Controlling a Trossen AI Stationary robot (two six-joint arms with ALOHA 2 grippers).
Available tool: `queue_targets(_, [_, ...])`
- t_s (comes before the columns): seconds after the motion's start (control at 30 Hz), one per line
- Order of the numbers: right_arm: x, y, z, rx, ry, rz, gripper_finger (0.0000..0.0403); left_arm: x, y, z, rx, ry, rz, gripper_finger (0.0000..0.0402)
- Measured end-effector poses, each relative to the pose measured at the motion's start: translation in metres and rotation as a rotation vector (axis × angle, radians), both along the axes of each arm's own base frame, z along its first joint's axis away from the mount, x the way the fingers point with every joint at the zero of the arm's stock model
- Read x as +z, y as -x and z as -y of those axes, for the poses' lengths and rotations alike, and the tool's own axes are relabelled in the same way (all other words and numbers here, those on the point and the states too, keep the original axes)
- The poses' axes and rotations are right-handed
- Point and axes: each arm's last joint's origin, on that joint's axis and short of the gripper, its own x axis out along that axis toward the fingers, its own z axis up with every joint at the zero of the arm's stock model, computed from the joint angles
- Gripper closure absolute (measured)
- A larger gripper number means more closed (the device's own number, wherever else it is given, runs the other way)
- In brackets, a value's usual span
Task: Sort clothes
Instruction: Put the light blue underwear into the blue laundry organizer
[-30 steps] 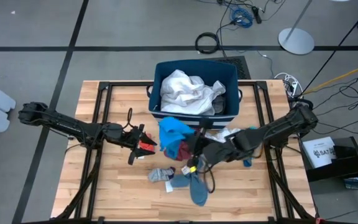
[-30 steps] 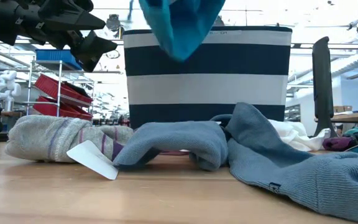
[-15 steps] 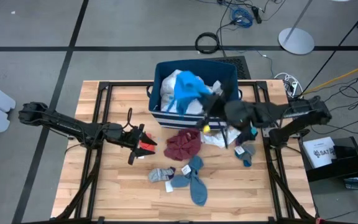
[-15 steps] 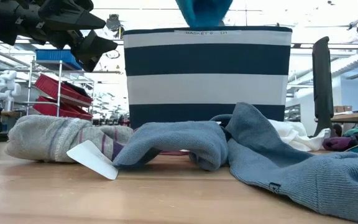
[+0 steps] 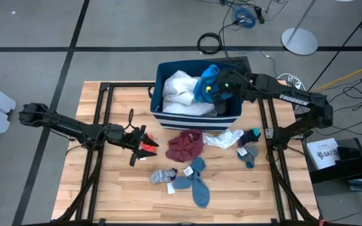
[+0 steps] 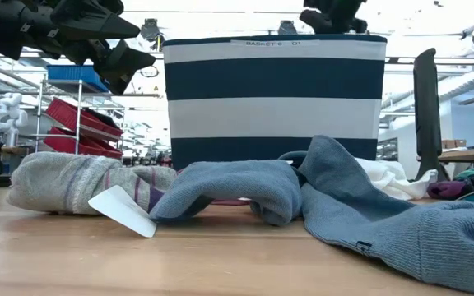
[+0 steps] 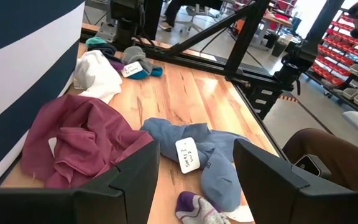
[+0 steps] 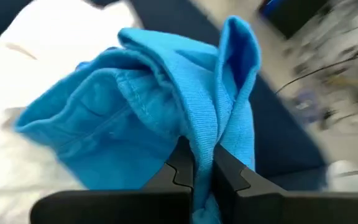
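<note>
While the right tool (image 5: 217,86) hangs over the bin (image 5: 231,113) clamped on a blue garment (image 5: 206,88), the left tool (image 5: 144,139), apart, waits beside the bin; a maroon piece (image 5: 186,145) and socks (image 5: 190,182) remain unsorted.

Wooden table (image 5: 118,182). Striped navy bin (image 5: 197,116) at far centre. In front of it: maroon piece (image 5: 186,145), white cloth (image 5: 225,138), small socks (image 5: 249,150) to right, blue-grey socks (image 5: 193,182) nearer.

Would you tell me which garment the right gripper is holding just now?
The bright blue garment, pinched in the right gripper above the bin; the maroon piece lies loose on the table.
</note>
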Motion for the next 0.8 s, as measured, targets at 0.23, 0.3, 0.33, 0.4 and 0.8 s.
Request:
queue_targets(0.23, [-0.025,-0.013,0.013,0.085,-0.212,-0.066,0.0394,0.000,0.000,0.000,0.000,0.000,0.000,0.0187])
queue_targets(0.3, [-0.035,-0.021,0.014,0.117,-0.265,-0.093,0.0387,0.000,0.000,0.000,0.000,0.000,0.001,0.0187])
queue_targets(0.33, [-0.040,-0.024,0.014,0.126,-0.286,-0.109,0.0379,0.000,0.000,0.000,0.000,0.000,-0.001,0.0187])
queue_targets(0.4, [-0.048,-0.029,0.015,0.141,-0.315,-0.140,0.0354,0.000,0.000,0.000,0.000,0.000,0.000,0.0187])
queue_targets(0.8, [-0.044,-0.026,0.013,0.127,-0.349,-0.198,0.0143,0.000,0.000,0.000,-0.001,-0.001,-0.001,0.0187])
